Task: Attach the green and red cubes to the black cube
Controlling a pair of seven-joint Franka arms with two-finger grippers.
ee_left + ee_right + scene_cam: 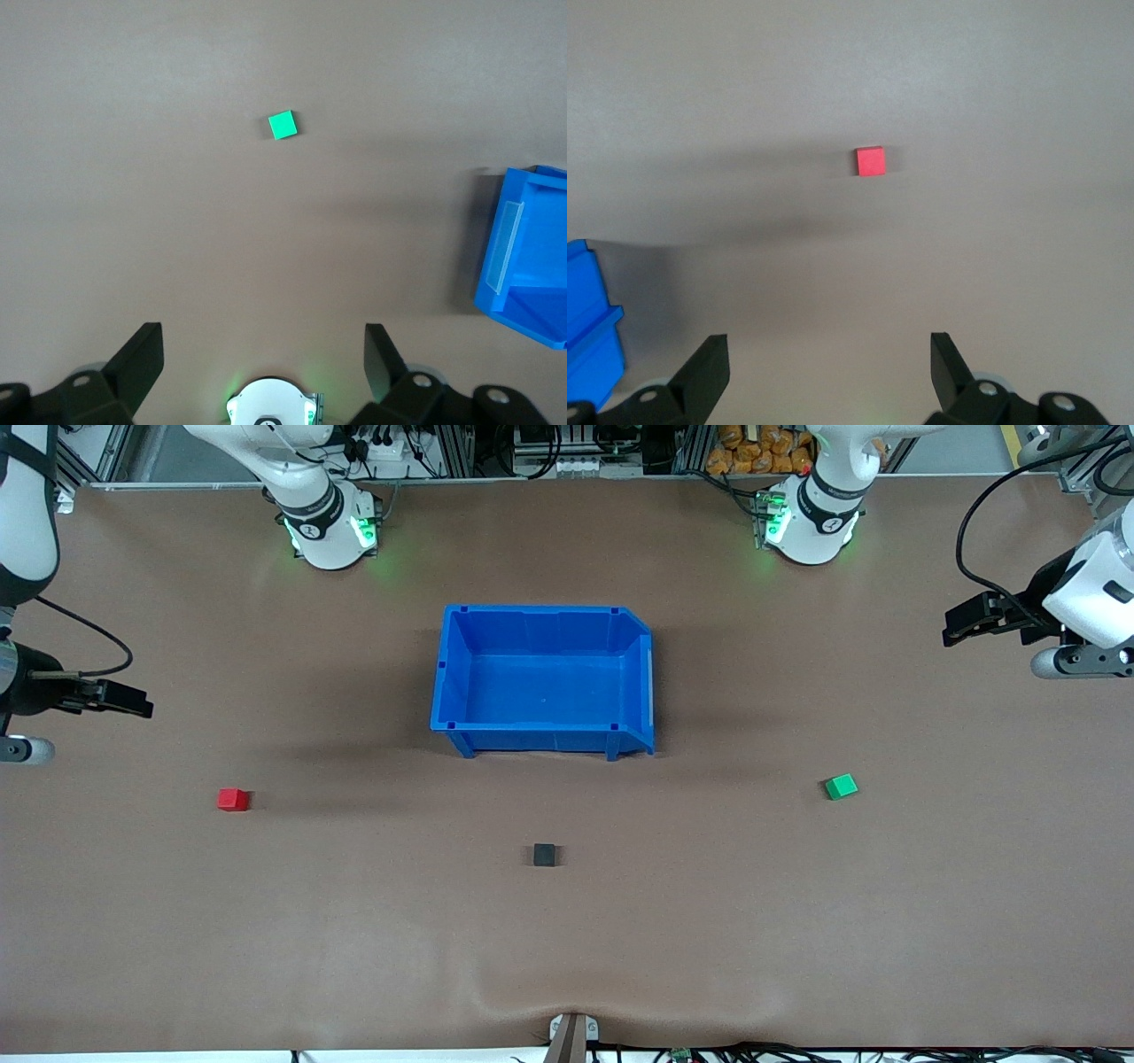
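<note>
Three small cubes lie apart on the brown table. The black cube [544, 855] is nearest the front camera, in the middle. The red cube [233, 799] [870, 161] lies toward the right arm's end and the green cube [841, 786] [283, 125] toward the left arm's end. My left gripper [955, 627] [264, 347] hangs high over the table's left-arm end, open and empty, well away from the green cube. High over the right-arm end, my right gripper [140, 705] [829, 352] is also open and empty, well away from the red cube.
An empty blue bin [461, 717] [523, 266] [589, 328] stands mid-table, farther from the front camera than the black cube. Both arm bases [330, 531] [811, 522] stand along the table's edge farthest from that camera. A small mount [571, 1032] sits at the nearest edge.
</note>
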